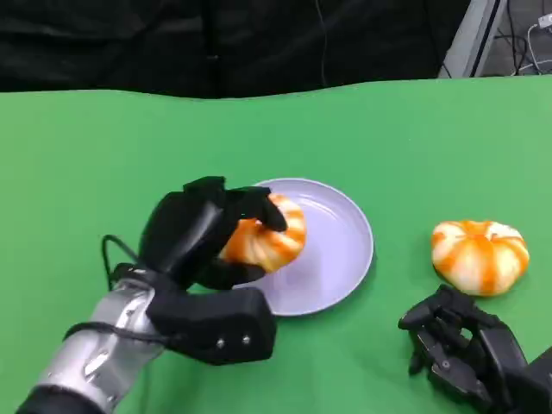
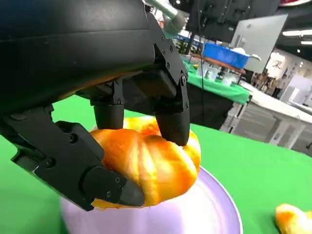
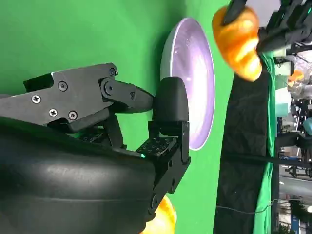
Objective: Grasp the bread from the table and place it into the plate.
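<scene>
Right now the left hand (image 1: 203, 237) grips an orange-and-white striped bread (image 1: 263, 235) and holds it over the left part of the lilac plate (image 1: 341, 250), which sits on the green counter (image 1: 86, 164) near the middle of the head view. From the left wrist view, black fingers (image 2: 173, 119) press down on the top of the bread (image 2: 151, 165) while the thumb braces it from beneath, and the loaf hangs just above the plate (image 2: 214, 214); whether its underside touches the plate's surface cannot be told. The silver left forearm (image 1: 95, 354) comes in from the lower left of the head view, with a black cable looping beside the wrist. A second bread (image 1: 479, 254) of the same striped kind lies on the counter to the right of the plate, apart from its rim. The right hand (image 1: 461, 345) rests low at the lower right, just in front of that second bread, holding nothing; its fingers (image 3: 168, 112) are closed together, as the right wrist view shows. That same view catches the plate (image 3: 192, 78) on edge with the gripped bread (image 3: 239, 39) beyond it. A black backdrop (image 1: 216, 39) stands behind the counter's far edge.
</scene>
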